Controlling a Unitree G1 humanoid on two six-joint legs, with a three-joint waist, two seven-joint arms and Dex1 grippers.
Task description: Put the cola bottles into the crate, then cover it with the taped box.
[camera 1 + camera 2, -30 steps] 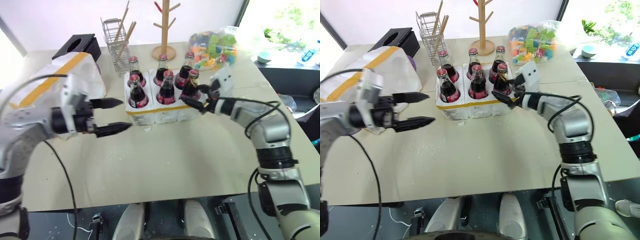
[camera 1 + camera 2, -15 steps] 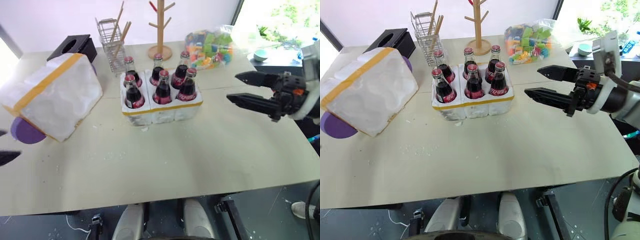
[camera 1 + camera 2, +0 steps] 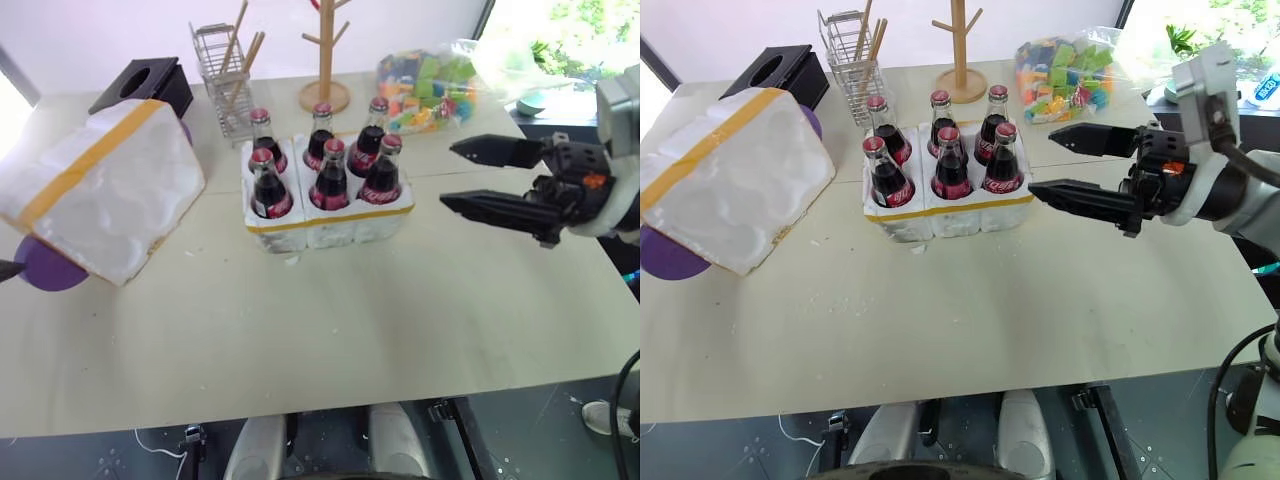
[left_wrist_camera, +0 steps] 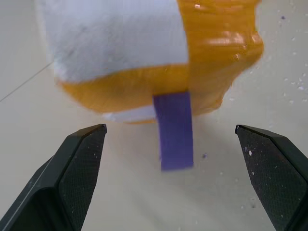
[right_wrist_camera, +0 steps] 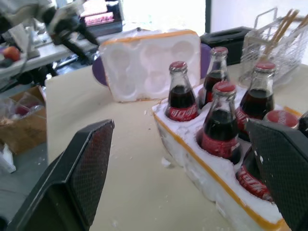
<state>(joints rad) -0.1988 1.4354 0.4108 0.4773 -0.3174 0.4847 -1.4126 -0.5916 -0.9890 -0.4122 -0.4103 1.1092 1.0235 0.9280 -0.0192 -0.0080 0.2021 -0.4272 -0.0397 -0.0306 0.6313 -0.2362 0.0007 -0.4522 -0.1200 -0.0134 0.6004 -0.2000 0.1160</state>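
Fingers of both our grippers, left (image 4: 171, 144) and right (image 3: 1060, 165), stand apart and empty; six bottles (image 3: 940, 160) sit in the crate (image 3: 945, 215), so next we must lift the box (image 3: 725, 175), lying left of the crate, over it.

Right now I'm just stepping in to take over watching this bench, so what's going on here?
A humanoid robot is packing cola. All six cola bottles stand in the wells of the crate mid-table. The taped box lies tilted on the table to the crate's left, not yet on top. The right gripper hangs open to the crate's right, holding nothing. The left gripper is open, facing the taped box's end without touching it. Covering remains.
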